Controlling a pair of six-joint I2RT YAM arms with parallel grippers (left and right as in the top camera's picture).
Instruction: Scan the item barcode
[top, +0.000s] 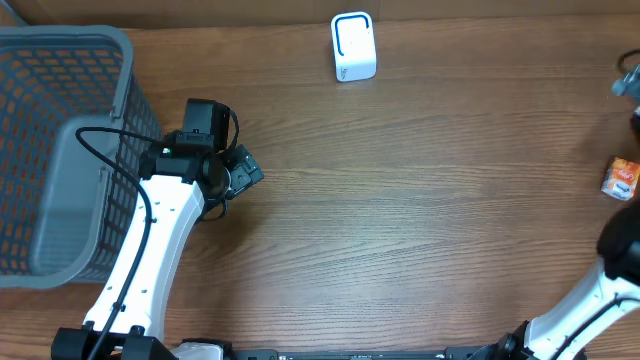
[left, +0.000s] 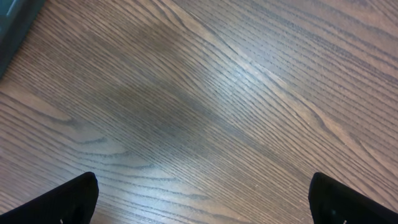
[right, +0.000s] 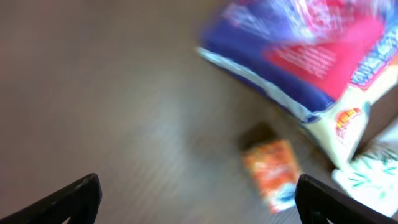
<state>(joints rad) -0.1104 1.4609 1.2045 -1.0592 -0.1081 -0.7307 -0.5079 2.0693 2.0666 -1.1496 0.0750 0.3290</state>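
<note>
Overhead tally: grey mesh basket (top: 60, 90), one, left edge; white scanner (top: 353, 47), one, top centre; robot arms, two: left arm (top: 160, 230) at lower left, right arm (top: 590, 300) at lower right; small orange carton (top: 621, 179), one, right edge. Right wrist view: blue-and-red bag (right: 298, 56), one, upper right; green-patterned packet (right: 370, 177), one, lower right corner.

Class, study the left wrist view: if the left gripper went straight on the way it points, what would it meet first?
Most likely the wooden table: the left gripper, jaws open, points down at bare wood, nothing between. The grey basket sits off that line.
</note>
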